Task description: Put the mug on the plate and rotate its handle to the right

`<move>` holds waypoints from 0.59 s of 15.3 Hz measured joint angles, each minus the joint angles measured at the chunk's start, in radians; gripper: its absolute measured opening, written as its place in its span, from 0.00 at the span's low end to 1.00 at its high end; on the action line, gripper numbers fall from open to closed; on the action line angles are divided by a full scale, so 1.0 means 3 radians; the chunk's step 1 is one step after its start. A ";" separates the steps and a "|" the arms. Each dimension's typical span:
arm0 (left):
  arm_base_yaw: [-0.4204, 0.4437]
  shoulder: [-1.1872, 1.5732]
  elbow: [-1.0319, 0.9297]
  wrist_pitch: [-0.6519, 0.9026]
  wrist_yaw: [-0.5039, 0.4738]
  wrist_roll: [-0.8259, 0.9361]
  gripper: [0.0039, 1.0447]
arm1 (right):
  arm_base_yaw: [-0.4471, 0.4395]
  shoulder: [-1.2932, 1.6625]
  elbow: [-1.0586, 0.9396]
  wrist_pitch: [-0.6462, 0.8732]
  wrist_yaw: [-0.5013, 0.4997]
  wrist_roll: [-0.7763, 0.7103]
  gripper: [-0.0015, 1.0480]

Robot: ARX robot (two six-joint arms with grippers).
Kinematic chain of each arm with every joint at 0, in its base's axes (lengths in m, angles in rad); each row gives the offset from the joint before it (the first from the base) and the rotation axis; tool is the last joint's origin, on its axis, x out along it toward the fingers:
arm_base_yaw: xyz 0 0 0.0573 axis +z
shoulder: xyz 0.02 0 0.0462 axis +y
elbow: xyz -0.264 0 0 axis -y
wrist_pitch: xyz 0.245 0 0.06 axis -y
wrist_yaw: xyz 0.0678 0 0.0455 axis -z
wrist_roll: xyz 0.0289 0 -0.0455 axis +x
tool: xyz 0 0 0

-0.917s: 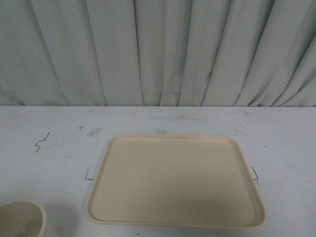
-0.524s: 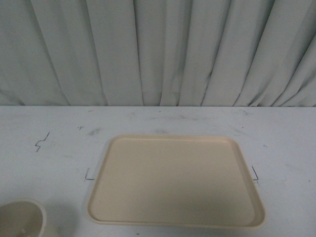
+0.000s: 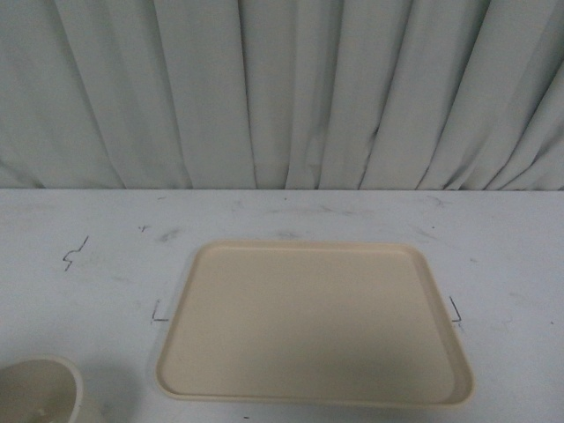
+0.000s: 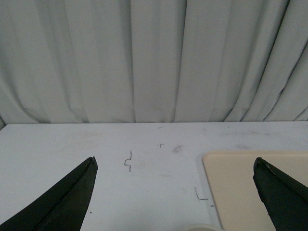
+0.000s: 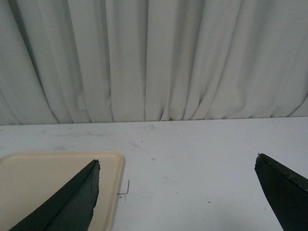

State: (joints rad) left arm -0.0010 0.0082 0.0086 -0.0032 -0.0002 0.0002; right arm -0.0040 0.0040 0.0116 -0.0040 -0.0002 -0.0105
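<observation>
The beige plate (image 3: 313, 322) lies flat on the white table, in the middle of the front view, with nothing on it. The white mug (image 3: 40, 392) stands at the bottom left corner, only its rim and upper wall showing; its handle and face are out of view. Neither gripper shows in the front view. My left gripper (image 4: 175, 163) is open above the table, with the plate's corner (image 4: 240, 187) by one finger and a sliver of the mug's rim (image 4: 202, 227) at the picture's edge. My right gripper (image 5: 177, 163) is open and empty, beside the plate's other corner (image 5: 53, 183).
A pleated white curtain (image 3: 282, 88) hangs along the table's far edge. Small black corner marks (image 3: 159, 313) are drawn on the table beside the plate's two sides, and a zigzag mark (image 3: 75, 251) at the left.
</observation>
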 joint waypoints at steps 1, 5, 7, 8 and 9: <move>0.0000 0.0000 0.0000 0.0000 0.0000 0.0000 0.94 | 0.0000 0.0000 0.0000 0.0000 0.0000 0.0000 0.94; 0.0025 0.1100 0.0662 -0.0988 -0.0651 0.0534 0.94 | 0.0004 0.0000 0.0000 0.0001 0.0000 0.0008 0.94; 0.0094 0.1586 0.0922 -0.0916 -0.0551 0.0694 0.94 | 0.0013 0.0000 0.0000 0.0001 -0.0001 0.0008 0.94; 0.0144 0.1893 0.1049 -0.0974 -0.0483 0.0685 0.94 | 0.0013 0.0000 0.0000 0.0003 0.0000 0.0008 0.94; 0.0211 0.2271 0.1184 -0.1073 -0.0370 0.0563 0.94 | 0.0013 0.0000 0.0000 0.0001 -0.0001 0.0008 0.94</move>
State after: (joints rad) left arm 0.0624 0.6895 0.3637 -0.3252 -0.1112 0.1692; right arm -0.0002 0.0040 0.0116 -0.0036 -0.0006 -0.0082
